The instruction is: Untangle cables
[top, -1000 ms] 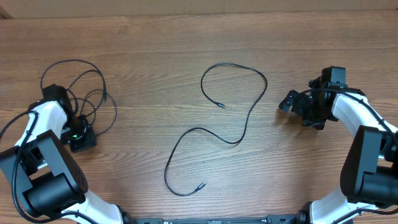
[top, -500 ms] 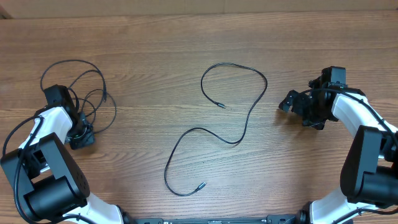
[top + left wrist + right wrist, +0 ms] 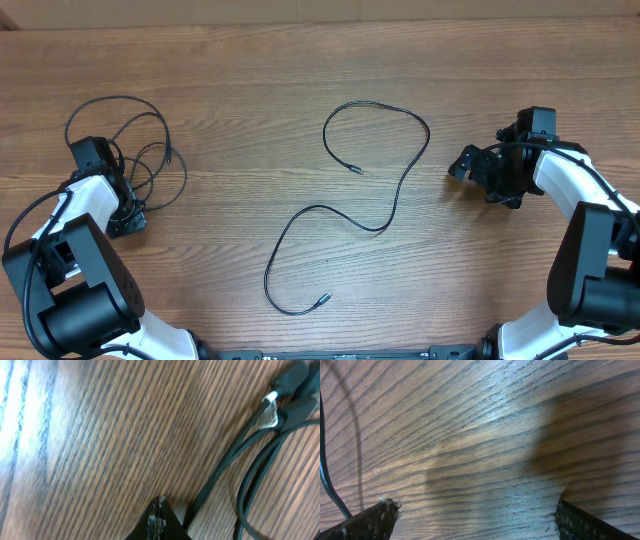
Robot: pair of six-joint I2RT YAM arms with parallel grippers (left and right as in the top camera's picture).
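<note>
A tangle of thin black cables (image 3: pixel 135 150) lies at the far left of the table. My left gripper (image 3: pixel 124 220) sits at its lower left edge, shut. In the left wrist view the shut gripper (image 3: pixel 160 519) has nothing visible between its tips. One cable (image 3: pixel 220 472) runs close along its right side, and whether they touch I cannot tell. A silver-tipped plug (image 3: pixel 269 410) lies at the upper right. One long cable (image 3: pixel 395 195) lies spread out in the middle. My right gripper (image 3: pixel 478 178) stands open to the right of it, and in its wrist view the gripper (image 3: pixel 475 520) holds nothing.
The wooden table (image 3: pixel 260 90) ends at a far edge along the top of the overhead view. In the right wrist view a short stretch of thin cable (image 3: pixel 327 485) crosses the left edge. Both arm bases stand at the near corners.
My left gripper has shifted slightly left and away from the near edge beside the tangle. The cables and the right arm have not moved.
</note>
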